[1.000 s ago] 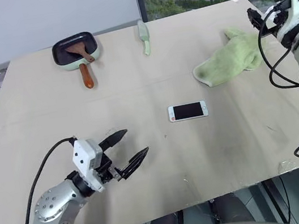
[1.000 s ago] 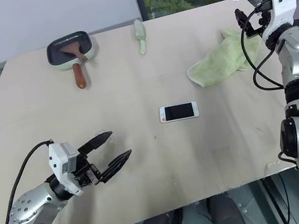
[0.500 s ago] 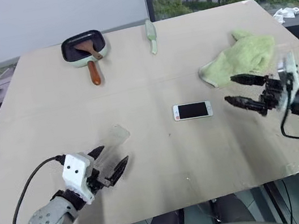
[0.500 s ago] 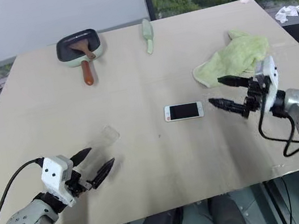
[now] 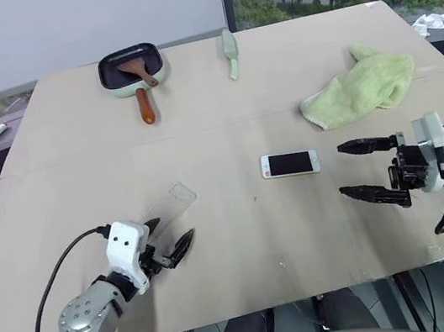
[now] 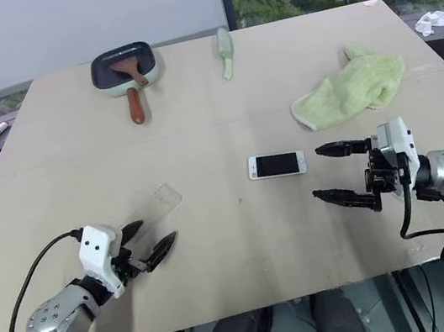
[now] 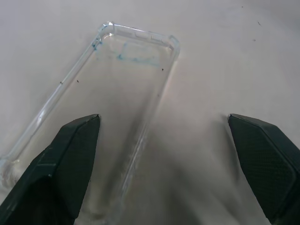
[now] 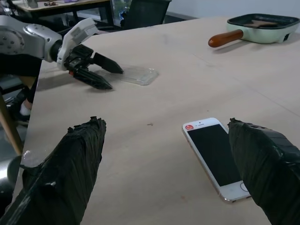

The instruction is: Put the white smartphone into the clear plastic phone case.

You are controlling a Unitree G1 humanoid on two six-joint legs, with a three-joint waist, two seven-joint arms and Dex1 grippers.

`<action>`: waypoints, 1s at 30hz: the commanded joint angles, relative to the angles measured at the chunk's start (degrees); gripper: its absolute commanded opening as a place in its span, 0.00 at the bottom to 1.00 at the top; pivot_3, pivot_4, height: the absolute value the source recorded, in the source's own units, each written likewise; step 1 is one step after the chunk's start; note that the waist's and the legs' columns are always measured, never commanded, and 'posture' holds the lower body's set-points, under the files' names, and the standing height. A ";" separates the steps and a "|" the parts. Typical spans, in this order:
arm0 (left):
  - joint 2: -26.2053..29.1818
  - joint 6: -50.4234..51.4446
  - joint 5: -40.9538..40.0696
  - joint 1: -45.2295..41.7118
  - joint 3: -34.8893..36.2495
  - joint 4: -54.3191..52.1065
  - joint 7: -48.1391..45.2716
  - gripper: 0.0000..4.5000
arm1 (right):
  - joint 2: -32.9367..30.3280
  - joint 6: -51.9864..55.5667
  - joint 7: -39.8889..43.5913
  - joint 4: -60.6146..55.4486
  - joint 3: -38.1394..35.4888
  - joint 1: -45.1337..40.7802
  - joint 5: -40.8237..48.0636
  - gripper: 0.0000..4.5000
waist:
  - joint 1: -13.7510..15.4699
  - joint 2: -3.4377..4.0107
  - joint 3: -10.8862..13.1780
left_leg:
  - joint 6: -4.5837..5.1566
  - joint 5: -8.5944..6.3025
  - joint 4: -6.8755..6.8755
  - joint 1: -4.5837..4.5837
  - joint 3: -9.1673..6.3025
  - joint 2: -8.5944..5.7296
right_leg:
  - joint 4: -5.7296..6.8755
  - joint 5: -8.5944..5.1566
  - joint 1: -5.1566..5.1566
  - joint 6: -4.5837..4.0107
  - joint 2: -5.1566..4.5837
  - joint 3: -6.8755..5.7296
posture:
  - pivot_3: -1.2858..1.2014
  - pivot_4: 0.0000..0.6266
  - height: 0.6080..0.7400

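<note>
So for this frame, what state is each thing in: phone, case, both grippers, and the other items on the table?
white smartphone: flat on the table, screen up, not held.
clear plastic phone case: empty, flat on the table, not gripped.
left gripper: open, at the case's near end.
right gripper: open, beside the phone, empty.
green cloth: crumpled.
pan: upright, a wooden spatula inside.

The white smartphone (image 5: 291, 164) lies flat and face up near the middle of the tabletop (image 5: 223, 123), long side running left to right; its screen is black, with white bezels at both ends and a small reddish mark at its left end; the clear plastic phone case (image 5: 169, 207), a transparent rounded-corner shell, lies flat and empty well to the left, angled diagonally, nearer the front edge.
</note>
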 commanded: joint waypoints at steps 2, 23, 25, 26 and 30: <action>1.15 1.02 1.04 -0.68 -1.04 2.23 -1.05 0.48 | 0.10 -2.05 0.55 -1.83 -0.75 0.43 0.48 1.00 | -0.04 0.00 -0.01 | 0.00 0.00 0.00 0.01 0.00 0.00 | 0.00 0.00 0.00 0.00 0.00 0.01 | 0.52 0.24 1.00; 5.75 -1.62 1.18 -3.94 -4.69 -1.52 -9.64 0.01 | -0.58 -6.42 4.14 -0.67 1.42 -4.44 -1.07 1.00 | -0.08 -0.02 0.00 | 0.00 0.00 0.00 -0.01 -0.01 0.00 | -0.04 0.00 0.00 0.00 0.00 -0.02 | 0.52 0.24 1.00; 6.69 -2.98 1.26 -5.33 -5.77 -1.07 -11.77 0.01 | -0.47 -6.37 4.00 -0.80 1.48 -4.46 -1.04 1.00 | -0.08 -0.02 0.00 | 0.00 0.00 0.00 -0.02 -0.01 0.00 | -0.05 0.00 0.00 0.00 -0.01 -0.01 | 0.52 0.24 1.00; 7.07 -4.31 1.56 -6.21 -6.51 -0.78 -13.08 0.01 | -0.42 -6.38 3.98 -0.84 1.48 -4.42 -1.06 1.00 | -0.07 -0.03 0.01 | 0.00 0.00 0.00 -0.02 -0.01 0.00 | -0.05 0.00 0.00 0.00 -0.01 -0.01 | 0.52 0.24 1.00; 9.47 -8.79 3.22 -9.03 -10.74 -0.02 -19.30 0.01 | -0.46 -6.23 3.81 -1.32 1.25 -3.84 -0.94 1.00 | -0.12 -0.03 0.01 | 0.00 0.00 0.00 -0.03 -0.03 0.00 | -0.05 0.00 0.00 0.00 -0.01 -0.03 | 0.52 0.24 1.00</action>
